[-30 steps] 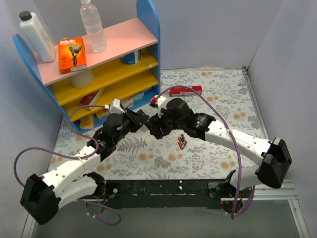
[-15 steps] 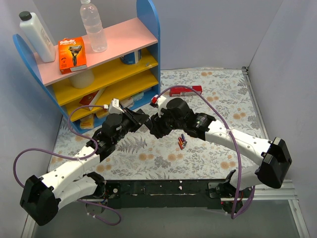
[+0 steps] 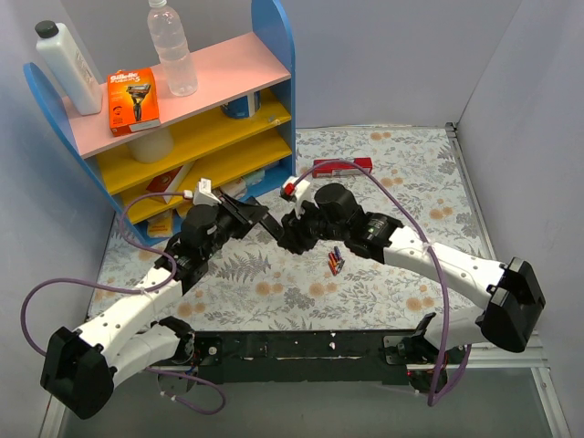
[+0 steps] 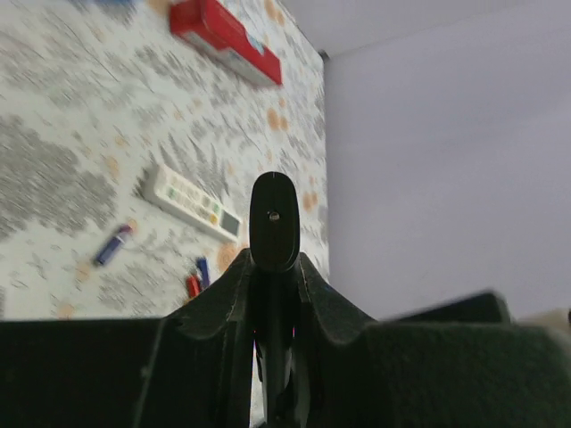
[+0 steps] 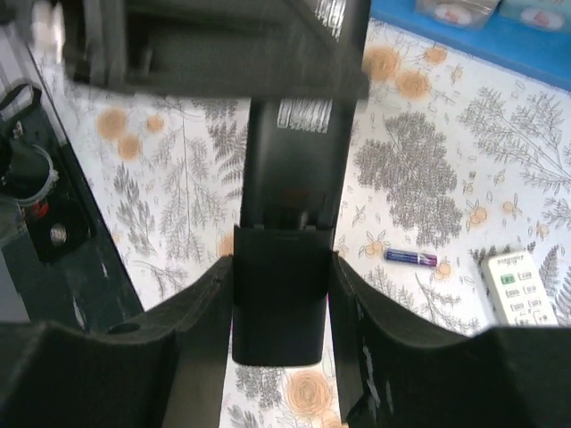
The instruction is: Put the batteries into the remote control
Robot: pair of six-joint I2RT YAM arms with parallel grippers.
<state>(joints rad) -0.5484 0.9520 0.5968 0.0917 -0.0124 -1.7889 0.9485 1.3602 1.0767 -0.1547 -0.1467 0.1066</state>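
A black remote control [image 5: 299, 165] hangs in the air between both arms, above the table's middle. My left gripper [image 3: 260, 222] is shut on one end of it; in the left wrist view the remote [image 4: 274, 223] stands edge-on between the fingers [image 4: 317, 299]. My right gripper [image 5: 281, 265] is shut on the other end, over the battery cover [image 5: 278, 308], which sits stepped down from the body. Loose batteries [image 3: 336, 261] lie on the mat just right of the grippers: a blue-purple one [image 5: 410, 258], a red one [image 4: 193, 285] and a blue one [image 4: 111, 245].
A white remote [image 4: 192, 201] lies on the floral mat [image 3: 411, 182] near the batteries. A red box [image 3: 342, 166] lies at the back. The blue shelf unit [image 3: 182, 119] with bottles and boxes stands at the back left. Grey walls close in the sides.
The right jaws have closed a little onto the cover. The left arm has drawn slightly back to the left and the right arm slightly right, so more of the remote shows between them.
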